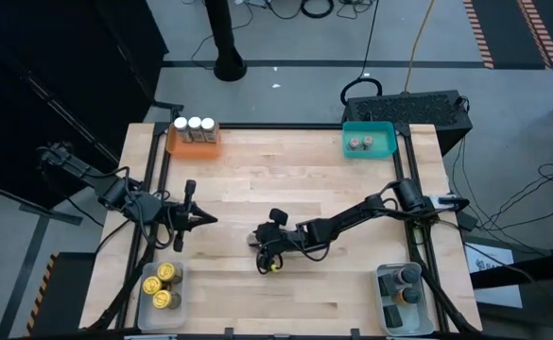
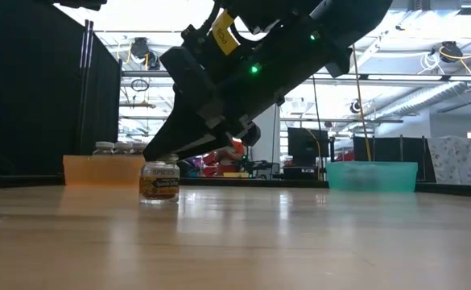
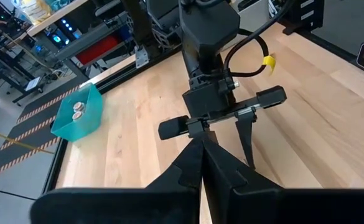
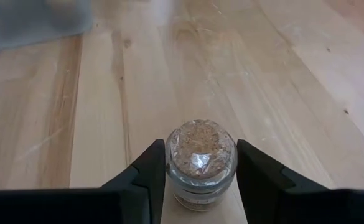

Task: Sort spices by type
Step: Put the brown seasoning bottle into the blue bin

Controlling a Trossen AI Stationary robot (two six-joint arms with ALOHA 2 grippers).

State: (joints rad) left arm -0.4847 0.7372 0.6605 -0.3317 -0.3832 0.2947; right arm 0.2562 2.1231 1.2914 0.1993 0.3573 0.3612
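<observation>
A small glass spice jar (image 4: 201, 158) with brown grains under a clear top and a yellow label (image 2: 159, 182) stands near the middle of the table. My right gripper (image 4: 201, 171) reaches it from the table's right side and is shut on it; in the high view my right gripper (image 1: 260, 244) partly covers the jar. My left gripper (image 1: 205, 219) hovers shut at the table's left, its closed fingers (image 3: 201, 152) pointing toward the right arm and holding nothing. My right gripper pinches the jar's top part at its two opposite sides (image 4: 171, 158) between its two fingers (image 4: 149, 174). The fingers slant down from the table's right side. The jar stands upright with its base (image 2: 159, 200) on the table.
An orange tray (image 1: 174, 146) at the far left holds three white-topped jars. A teal tray (image 1: 382, 130) at the far right holds two jars. A clear tray (image 1: 146, 300) at the near left holds gold jars; another (image 1: 386, 312) at the near right holds dark ones.
</observation>
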